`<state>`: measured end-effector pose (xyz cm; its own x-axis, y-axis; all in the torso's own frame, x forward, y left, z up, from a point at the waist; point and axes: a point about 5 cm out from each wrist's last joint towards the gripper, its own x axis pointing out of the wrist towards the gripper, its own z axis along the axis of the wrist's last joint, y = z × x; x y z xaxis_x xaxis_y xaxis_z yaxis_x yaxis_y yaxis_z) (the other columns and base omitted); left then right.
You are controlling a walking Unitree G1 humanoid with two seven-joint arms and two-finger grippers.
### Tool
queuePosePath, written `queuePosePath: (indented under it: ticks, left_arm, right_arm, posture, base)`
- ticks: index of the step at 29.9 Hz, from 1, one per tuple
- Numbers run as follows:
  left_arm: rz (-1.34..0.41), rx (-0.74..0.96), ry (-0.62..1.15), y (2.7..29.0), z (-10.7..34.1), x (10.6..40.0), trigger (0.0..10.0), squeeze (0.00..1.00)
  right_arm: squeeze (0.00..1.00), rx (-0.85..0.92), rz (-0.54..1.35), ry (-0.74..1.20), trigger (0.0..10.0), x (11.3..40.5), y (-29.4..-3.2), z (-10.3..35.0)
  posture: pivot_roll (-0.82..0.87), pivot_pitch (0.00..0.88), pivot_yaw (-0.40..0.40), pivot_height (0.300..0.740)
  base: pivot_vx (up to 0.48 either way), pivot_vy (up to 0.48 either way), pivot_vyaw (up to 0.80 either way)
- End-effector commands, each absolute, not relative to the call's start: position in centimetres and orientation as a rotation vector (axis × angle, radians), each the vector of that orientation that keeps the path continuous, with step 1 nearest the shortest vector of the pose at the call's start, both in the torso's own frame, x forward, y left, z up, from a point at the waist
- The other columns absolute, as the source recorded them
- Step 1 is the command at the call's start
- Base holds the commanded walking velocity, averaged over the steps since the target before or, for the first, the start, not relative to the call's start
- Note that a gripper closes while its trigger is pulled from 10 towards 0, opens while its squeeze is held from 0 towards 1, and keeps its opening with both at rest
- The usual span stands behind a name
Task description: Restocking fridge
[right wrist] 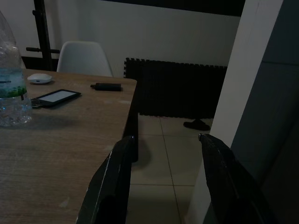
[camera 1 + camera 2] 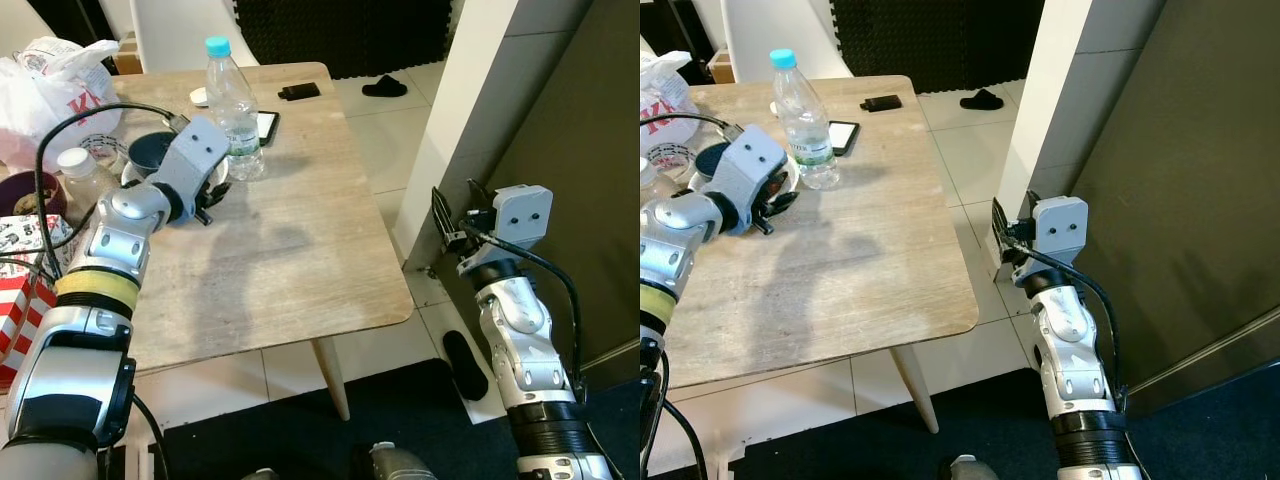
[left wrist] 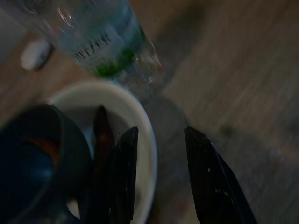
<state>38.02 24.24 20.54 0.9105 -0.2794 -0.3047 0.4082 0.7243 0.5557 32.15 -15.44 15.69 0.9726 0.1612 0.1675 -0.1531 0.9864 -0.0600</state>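
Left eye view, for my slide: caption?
Left gripper open beside water bottle on wooden table.

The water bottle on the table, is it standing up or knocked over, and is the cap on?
Standing upright. The water bottle rests on its base on the table, its blue cap on top, beside the left claw.

The right gripper (image 1: 163, 177) has its two black fingers (image 1: 112, 182) spread apart with nothing between them, held off the right edge of a wooden table (image 1: 60, 140) above a tiled floor (image 1: 163, 149). On the table, a clear water bottle (image 1: 11, 88) with a green label stands at its left side. Just beside the bottle lies a phone (image 1: 56, 97), with a small white puck (image 1: 39, 78) further back and a flat black object (image 1: 106, 86) near the far right corner. A white chair (image 1: 86, 58) stands behind the table. A black foam mat (image 1: 175, 88) leans against the far wall, a dark slipper (image 1: 197, 124) on the floor before it. A pale wall panel (image 1: 243, 102) rises on the right.
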Motion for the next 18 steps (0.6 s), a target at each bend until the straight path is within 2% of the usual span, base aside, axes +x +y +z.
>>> queuePosePath:
  ticks: [1,5,17,18]
  left_arm:
    - [-0.378,0.694,0.254,24.9,19.6,37.8,10.0,0.0]
    - [-0.299,0.726,0.303,25.8,18.7,38.1,10.0,0.0]
    - [-0.293,0.807,0.294,25.3,18.3,38.5,10.0,0.0]
    - [-0.305,0.833,0.29,25.1,18.2,38.6,9.1,0.0]
  right_arm:
    - [0.0,-0.044,0.153,-0.146,10.0,31.9,-15.5,15.1]
    - [0.0,-0.044,0.153,-0.143,10.0,31.9,-15.5,15.0]
    - [0.0,-0.043,0.153,-0.142,10.0,31.9,-15.5,15.0]
    - [0.0,-0.044,0.153,-0.141,10.0,31.9,-15.5,15.0]
  posture:
    - [0.0,0.165,-0.031,0.74]
    - [0.0,0.167,-0.036,0.74]
    - [-0.01,0.171,-0.04,0.74]
    - [-0.01,0.171,-0.041,0.74]
  base:
    - [0.0,0.0,0.0]
    - [0.0,0.0,0.0]
    - [0.0,0.0,0.0]
    - [0.0,0.0,0.0]
